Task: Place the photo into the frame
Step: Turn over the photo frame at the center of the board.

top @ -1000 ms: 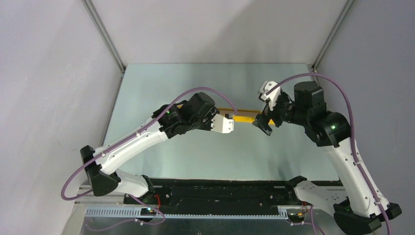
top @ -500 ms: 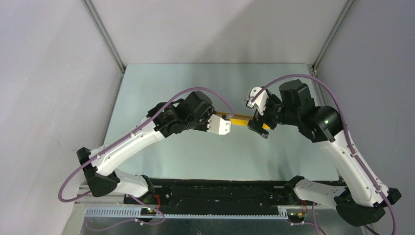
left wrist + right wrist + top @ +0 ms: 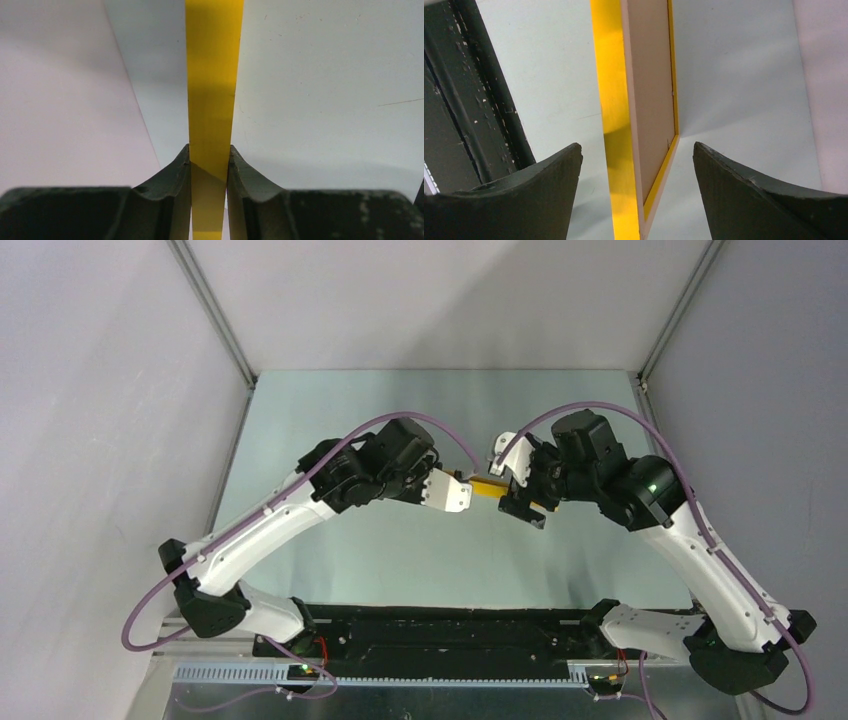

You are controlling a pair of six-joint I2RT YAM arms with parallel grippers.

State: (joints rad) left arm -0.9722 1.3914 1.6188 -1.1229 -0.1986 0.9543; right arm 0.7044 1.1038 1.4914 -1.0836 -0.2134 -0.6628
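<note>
1. Since a second ago, the right claw (image 3: 512,482) has swung leftward toward the middle of the table (image 3: 400,550), and less of the frame (image 3: 488,488) shows between the two arms.
2. The left claw (image 3: 210,150) is clamped on one narrow yellow edge of the frame, which stands on edge rather than lying flat.
3. The right claw is wide open and holds nothing. In its wrist view a finger stands on each side of the frame's other end, and neither touches it.
4. A plain brown panel (image 3: 651,90) fills the frame's opening on the side that faces the right wrist camera.
5. The photo cannot be seen in any view, so whether it already sits behind that panel cannot be told.
6. The step in hand looks like taking a second grip, so that both arms steady the frame.
7. The next move probably calls for the right claw to close squarely on the yellow edge without twisting the frame against the left claw's hold.
</note>
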